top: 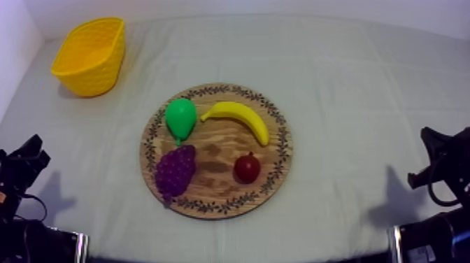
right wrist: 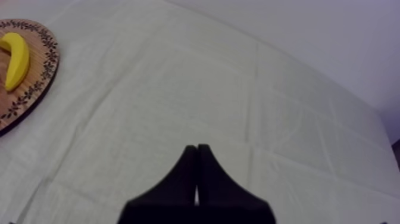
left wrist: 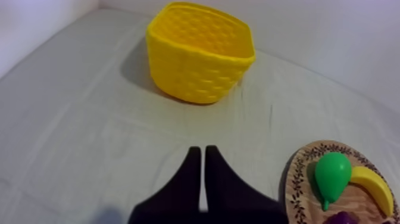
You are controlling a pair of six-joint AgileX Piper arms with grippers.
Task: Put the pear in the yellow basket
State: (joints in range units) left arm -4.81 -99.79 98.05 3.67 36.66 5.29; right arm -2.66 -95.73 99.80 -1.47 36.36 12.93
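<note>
A green pear (top: pixel 180 119) lies on the upper left part of the round wooden board (top: pixel 217 150), its stalk end towards the grapes. The yellow basket (top: pixel 89 56) stands at the far left corner of the table. My left gripper (top: pixel 31 150) hovers above the table at the left edge, away from the board; its fingers lie together as a narrow wedge (left wrist: pixel 199 156), with the basket (left wrist: pixel 199 53) ahead and the pear (left wrist: pixel 331 176) off to the side. My right gripper (top: pixel 430 140) hovers above the table at the right edge, likewise shut (right wrist: pixel 196 152) over bare cloth.
Sharing the board with the pear are a banana (top: pixel 238 117), a purple bunch of grapes (top: pixel 175 171) and a small red fruit (top: pixel 247 168). The right wrist view catches the board's rim (right wrist: pixel 41 77) and the banana (right wrist: pixel 16 59). Cloth lies open between board and basket.
</note>
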